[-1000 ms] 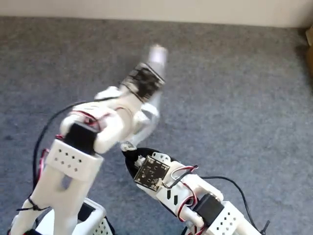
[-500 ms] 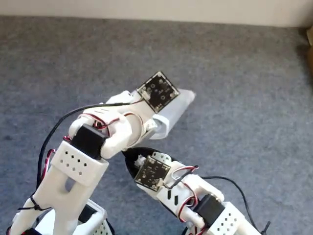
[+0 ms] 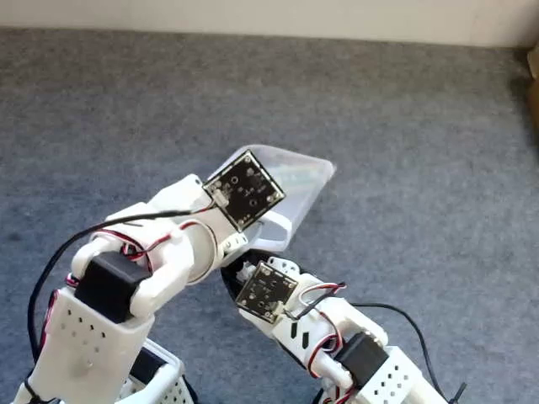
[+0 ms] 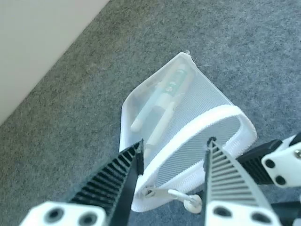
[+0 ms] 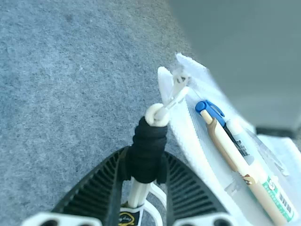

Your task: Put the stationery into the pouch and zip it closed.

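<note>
A white mesh pouch [image 4: 188, 117] is held up off the grey carpet [image 3: 404, 126] at its zipper end, also seen past the left arm as the pouch [image 3: 303, 175]. Pens [image 4: 162, 101] show through its mesh. My left gripper [image 4: 174, 145] hangs open just above the pouch's zipper end, one finger over each side. My right gripper [image 5: 146, 157] is shut on the black-wrapped cord of the zipper pull [image 5: 167, 101], at the pouch's near end. A blue-capped pen [image 5: 221, 136] and a white one lie inside the pouch [image 5: 188, 127]. The zipper pull [image 4: 188, 200] sits below the left fingers.
The carpet around the pouch is bare. A pale wall [image 3: 269, 15] borders the far edge. Both arms crowd the near middle, the right arm's wrist camera [image 3: 265, 290] right below the left arm's camera [image 3: 244, 189].
The left arm moved up a little from the far side and drew back toward the near left, uncovering more of the pouch. The right arm has stayed almost still.
</note>
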Motion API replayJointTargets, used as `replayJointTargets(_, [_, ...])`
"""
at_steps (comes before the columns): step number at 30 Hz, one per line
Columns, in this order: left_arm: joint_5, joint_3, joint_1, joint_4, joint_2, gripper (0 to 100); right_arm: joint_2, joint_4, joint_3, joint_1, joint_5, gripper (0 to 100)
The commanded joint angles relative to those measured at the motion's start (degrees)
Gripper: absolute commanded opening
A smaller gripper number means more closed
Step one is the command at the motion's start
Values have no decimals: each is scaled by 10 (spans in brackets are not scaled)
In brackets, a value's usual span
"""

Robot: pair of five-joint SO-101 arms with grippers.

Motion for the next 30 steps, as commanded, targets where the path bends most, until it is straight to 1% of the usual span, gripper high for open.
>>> replayJointTargets(1, [-7, -23, -46, 3, -12, 207, -8, 0, -15, 9, 4, 5])
replayJointTargets(3, [-8, -23, -65, 6, -15, 207, -8, 0, -15, 10, 4, 5])
replayJointTargets(7, [-10, -29, -89, 32, -15, 207, -8, 1, -17, 35, 3, 5])
replayJointTargets(10, [-38, -29, -104, 51, -15, 207, -9, 15, -37, 55, 3, 5])
replayJointTargets(14, [-61, -29, -130, 80, -15, 213, -8, 119, -117, 67, 3, 5])
replayJointTargets(18, [-66, -29, -155, 93, -16, 260, -8, 204, -191, 68, 4, 5])
replayJointTargets(21, [-67, -22, -162, 97, -36, 263, -7, 248, -230, 68, 4, 5])
replayJointTargets(26, [-69, -22, -158, 141, -110, 264, -4, 295, -272, 69, 4, 5])
replayJointTargets(30, [-69, 29, -158, 140, -170, 288, -4, 333, -313, 69, 4, 5])
